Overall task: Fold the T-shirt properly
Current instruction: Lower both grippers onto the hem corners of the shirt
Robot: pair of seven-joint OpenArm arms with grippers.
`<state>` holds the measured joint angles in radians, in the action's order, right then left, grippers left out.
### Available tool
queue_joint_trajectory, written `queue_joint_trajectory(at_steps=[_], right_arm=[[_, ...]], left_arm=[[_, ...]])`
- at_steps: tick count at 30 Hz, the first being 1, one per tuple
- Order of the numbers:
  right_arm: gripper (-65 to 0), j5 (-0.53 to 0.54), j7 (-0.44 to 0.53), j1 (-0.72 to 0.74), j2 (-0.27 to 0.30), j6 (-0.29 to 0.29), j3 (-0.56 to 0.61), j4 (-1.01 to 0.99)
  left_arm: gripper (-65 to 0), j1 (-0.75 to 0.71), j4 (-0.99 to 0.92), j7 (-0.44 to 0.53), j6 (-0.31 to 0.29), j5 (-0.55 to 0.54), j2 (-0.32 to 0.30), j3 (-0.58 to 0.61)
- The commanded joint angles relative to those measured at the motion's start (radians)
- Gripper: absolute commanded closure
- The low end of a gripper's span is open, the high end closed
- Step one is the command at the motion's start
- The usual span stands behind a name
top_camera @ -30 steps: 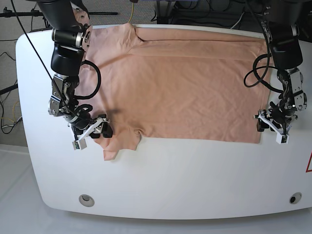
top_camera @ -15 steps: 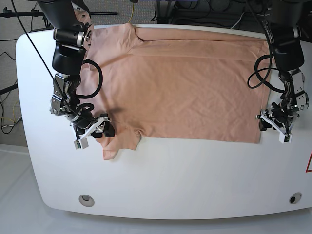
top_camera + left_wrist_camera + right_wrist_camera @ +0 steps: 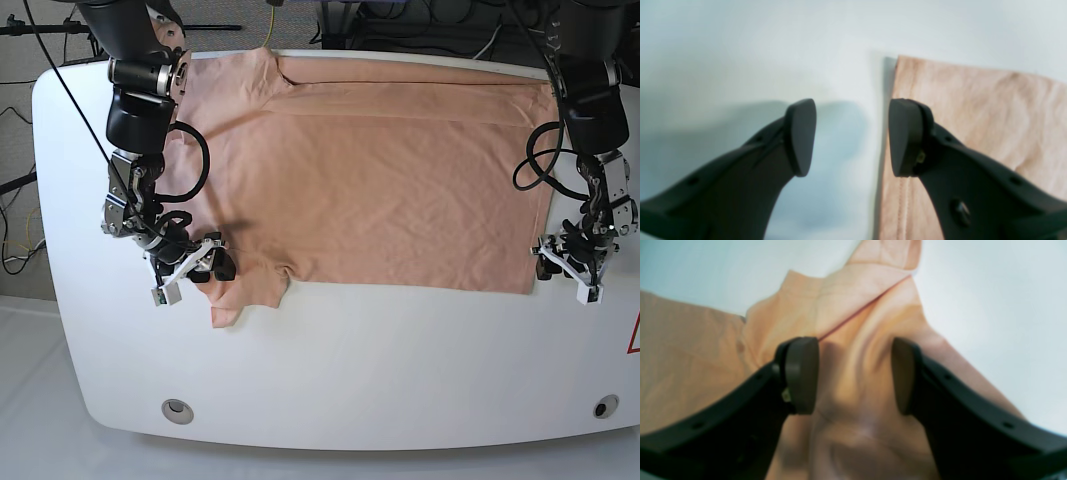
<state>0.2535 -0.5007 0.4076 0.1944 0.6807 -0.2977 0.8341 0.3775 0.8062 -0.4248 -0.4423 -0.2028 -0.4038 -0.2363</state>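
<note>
Peach T-shirt [image 3: 370, 180]: sleeve under open right pincer [image 3: 853, 375], hem seemingly beside open left pincer [image 3: 851, 136].

From my console both arms are glossy black cylinders with silver joint rings and looping black cables. The left gripper [image 3: 852, 137] and right gripper [image 3: 854, 375] have matte black curved fingers, flat rounded pads, recessed screws, white brackets behind.

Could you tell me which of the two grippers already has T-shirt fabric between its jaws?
The right gripper: its open jaws straddle the T-shirt sleeve, while the left gripper frames bare table beside the hem.
</note>
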Motion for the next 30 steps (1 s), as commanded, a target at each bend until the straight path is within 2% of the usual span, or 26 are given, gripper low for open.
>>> queue_joint_trajectory(at_steps=[1, 7, 15, 30], right_arm=[[-33.7, -0.017, -0.020, 0.014, 0.015, -0.003, -0.002, 0.009], [-33.8, -0.006, -0.020, 0.013, 0.016, 0.009, 0.001, 0.014], [-33.8, -0.007, -0.021, 0.010, 0.017, 0.008, 0.001, 0.019], [-33.4, -0.002, -0.011, 0.008, 0.016, 0.017, 0.006, 0.024]], left_arm=[[-32.5, 0.027, 0.011, 0.022, -0.004, -0.008, -0.017, -0.003], [-32.1, 0.007, 0.013, 0.025, -0.020, -0.011, -0.015, -0.009], [-32.1, 0.004, 0.018, 0.026, -0.012, -0.013, -0.007, -0.010], [-31.8, -0.001, 0.006, 0.030, -0.015, -0.015, 0.035, -0.009]])
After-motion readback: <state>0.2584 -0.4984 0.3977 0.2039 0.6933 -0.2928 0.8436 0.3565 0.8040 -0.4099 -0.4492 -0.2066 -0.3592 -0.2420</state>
